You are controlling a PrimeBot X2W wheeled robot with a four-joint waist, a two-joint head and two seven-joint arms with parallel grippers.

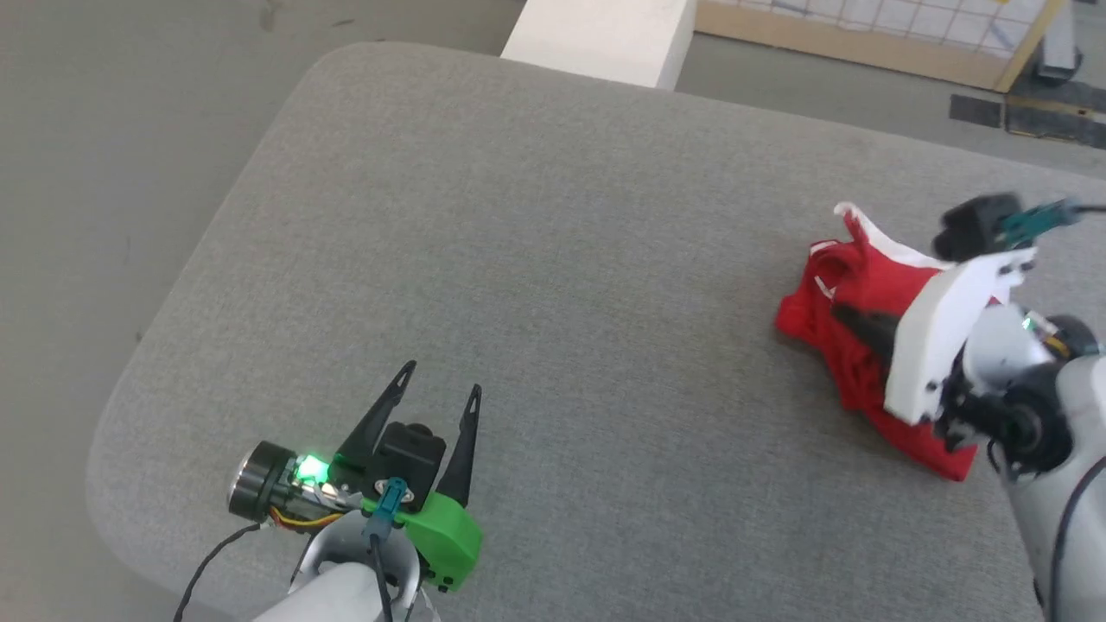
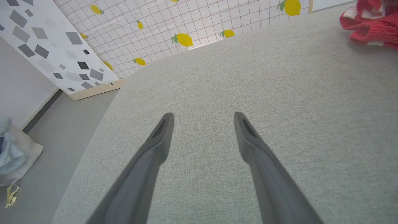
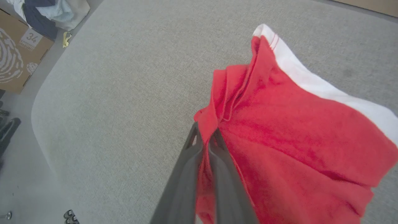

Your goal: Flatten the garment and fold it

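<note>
Fingers of the right gripper (image 3: 205, 138) pinch the crumpled bright red fabric shorts (image 3: 295, 130), probably to lift and spread them; the left gripper (image 2: 202, 116) hovers spread, free to help.

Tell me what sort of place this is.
Probably a staged robot test room rather than a home: a grey fabric-covered table bearing red shorts, panels printed with lemon tiles standing behind it, and a cardboard box beside piled clothes.
</note>
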